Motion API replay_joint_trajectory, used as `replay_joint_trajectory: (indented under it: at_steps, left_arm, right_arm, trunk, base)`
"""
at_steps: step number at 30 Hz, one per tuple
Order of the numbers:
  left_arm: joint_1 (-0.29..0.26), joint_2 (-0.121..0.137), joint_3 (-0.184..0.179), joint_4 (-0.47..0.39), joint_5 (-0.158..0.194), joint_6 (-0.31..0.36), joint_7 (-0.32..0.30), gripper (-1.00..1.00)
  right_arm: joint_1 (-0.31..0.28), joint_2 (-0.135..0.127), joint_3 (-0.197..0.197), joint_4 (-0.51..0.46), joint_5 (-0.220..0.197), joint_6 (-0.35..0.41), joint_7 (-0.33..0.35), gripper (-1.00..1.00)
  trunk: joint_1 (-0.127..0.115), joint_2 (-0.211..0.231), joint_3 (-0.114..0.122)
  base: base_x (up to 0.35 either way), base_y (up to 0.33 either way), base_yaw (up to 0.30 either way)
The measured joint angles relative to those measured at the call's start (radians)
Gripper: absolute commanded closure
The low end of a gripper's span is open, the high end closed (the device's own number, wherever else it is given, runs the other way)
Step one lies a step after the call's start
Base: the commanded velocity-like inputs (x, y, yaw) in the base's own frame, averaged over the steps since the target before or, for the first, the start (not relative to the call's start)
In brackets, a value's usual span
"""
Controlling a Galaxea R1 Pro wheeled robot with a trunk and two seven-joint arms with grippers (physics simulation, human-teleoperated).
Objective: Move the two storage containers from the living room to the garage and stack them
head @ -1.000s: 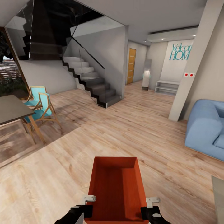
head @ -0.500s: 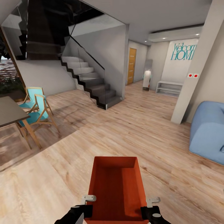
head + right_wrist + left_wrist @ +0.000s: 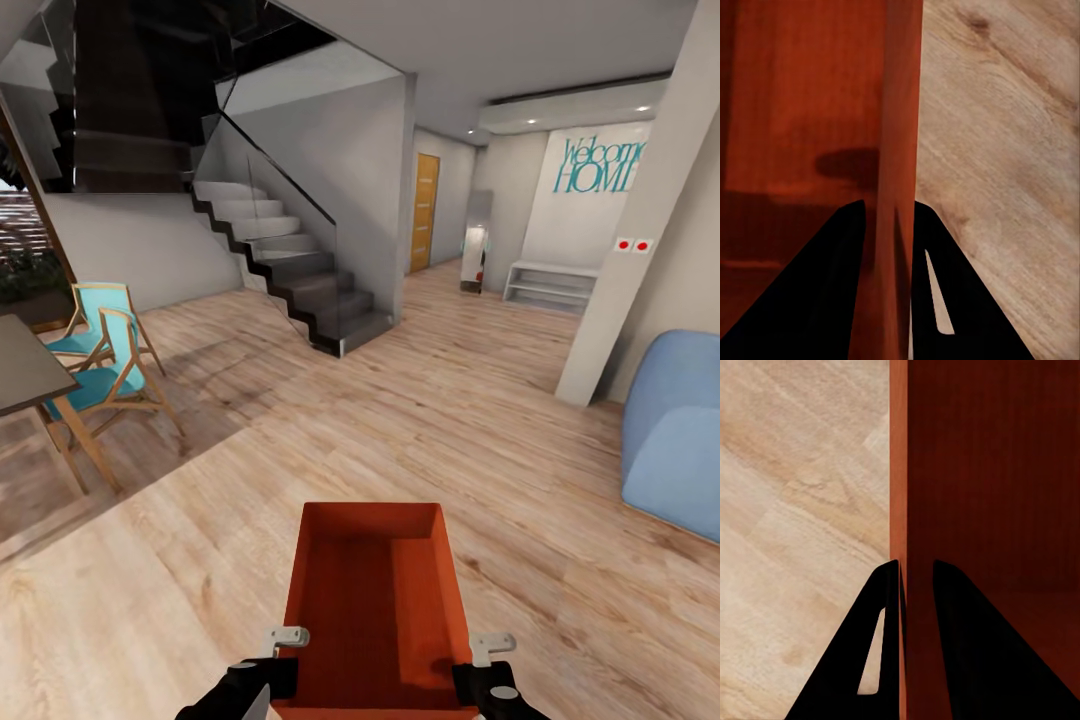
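Both my jaws are pinching the side walls of one orange-red box [image 3: 375, 610]. My left gripper [image 3: 916, 574] has one finger outside the wall and one inside, and my right gripper [image 3: 889, 210] does the same on the other wall. In the head view the box hangs at 6 o'clock, low in front of me, above the light wood floor [image 3: 480, 420].

I think I am carrying it out of the living room toward the garage. To do this well, I should keep both arms level so the box does not tip, and keep the pinch firm because the walls are thin. I should roll slowly toward the hallway at 12 o'clock, staying away from the stairs [image 3: 290, 270] at 11 o'clock, the blue chairs [image 3: 105, 365] at 9 o'clock and the blue sofa [image 3: 675, 440] at 3 o'clock.

I cannot see the near end of the box; it is cut off. I cannot tell if the wood door [image 3: 424, 212] far away leads to the garage.
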Motion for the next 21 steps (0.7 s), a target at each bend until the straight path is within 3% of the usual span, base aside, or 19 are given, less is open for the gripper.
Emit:
replay_joint_trajectory:
  at_steps: [9,21]
  left_arm:
    - [0.0,0.0,0.0,0.0,-0.001,0.002,0.0,1.0]
    - [0.0,0.0,0.002,-0.001,-0.004,0.007,0.0,1.0]
  right_arm:
    - [0.0,0.001,-0.001,0.003,0.0,-0.001,0.001,1.0]
    - [0.0,0.001,-0.002,0.003,0.001,0.002,0.002,1.0]
  trunk:
    - [0.0,0.0,0.0]
    - [0.0,0.0,0.0]
  base:
    - [0.023,0.0,0.0]
    - [0.301,0.0,0.0]
